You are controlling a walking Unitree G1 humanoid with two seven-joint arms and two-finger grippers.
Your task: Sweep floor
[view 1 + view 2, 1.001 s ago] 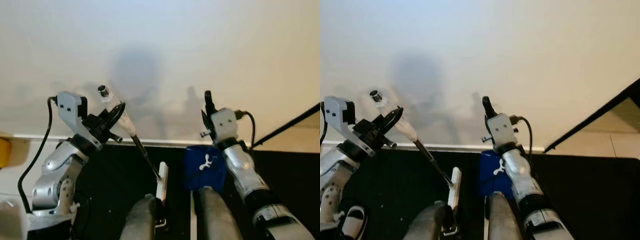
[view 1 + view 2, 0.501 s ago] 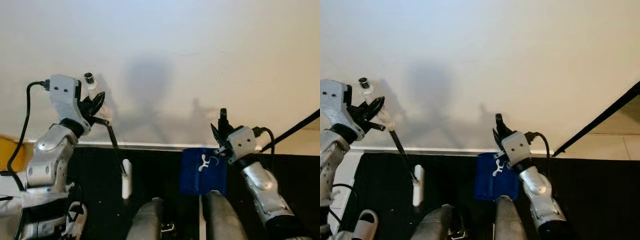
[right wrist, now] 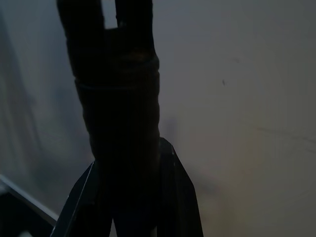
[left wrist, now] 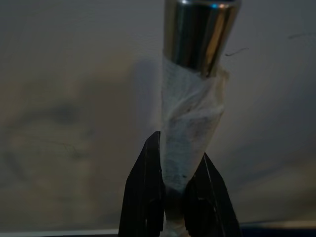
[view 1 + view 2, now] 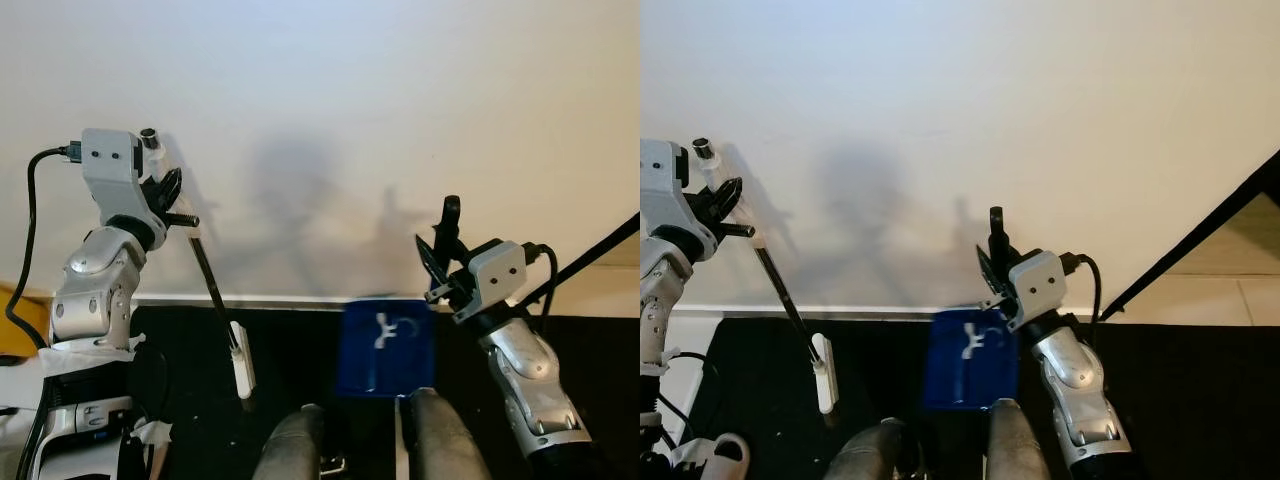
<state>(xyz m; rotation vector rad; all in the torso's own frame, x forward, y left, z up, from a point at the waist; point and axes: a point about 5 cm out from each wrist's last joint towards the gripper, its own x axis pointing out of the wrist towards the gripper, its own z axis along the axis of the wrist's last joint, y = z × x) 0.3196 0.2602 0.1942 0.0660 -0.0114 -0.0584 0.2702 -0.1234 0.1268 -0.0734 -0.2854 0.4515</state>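
The robot was seen facing a pale wall (image 5: 330, 90), with a white baseboard (image 5: 290, 298) running along its foot and a black mat (image 5: 200, 360) laid on the floor below.

The left gripper (image 5: 168, 195) was raised high on the left, close to the wall. Its two black fingers (image 4: 148, 197) were seen clamped on the upper end of the broom handle (image 4: 190, 143), on a part wrapped in white tape, with a shiny metal cap (image 4: 200, 29) seen just above the grip. From the gripper, a thin dark shaft (image 5: 208, 280) was observed slanting down and to the right. The broom's white head (image 5: 241, 370) was noted low over the black mat, just left of the robot's legs (image 5: 290, 445); whether it touched the mat could not be told.

The right gripper (image 5: 440, 250) was held at mid height on the right. It was closed around the black upright handle (image 3: 118, 89) of the blue dustpan (image 5: 385, 345), the handle's top standing above the fingers. The dustpan was seen hanging beside the gripper, in front of the baseboard and over the mat, its flat blue face bearing a white mark.

A yellow object (image 5: 12, 325) was noted at the far left edge. A black diagonal edge (image 5: 600, 250) was seen at the far right, with pale floor beyond it.
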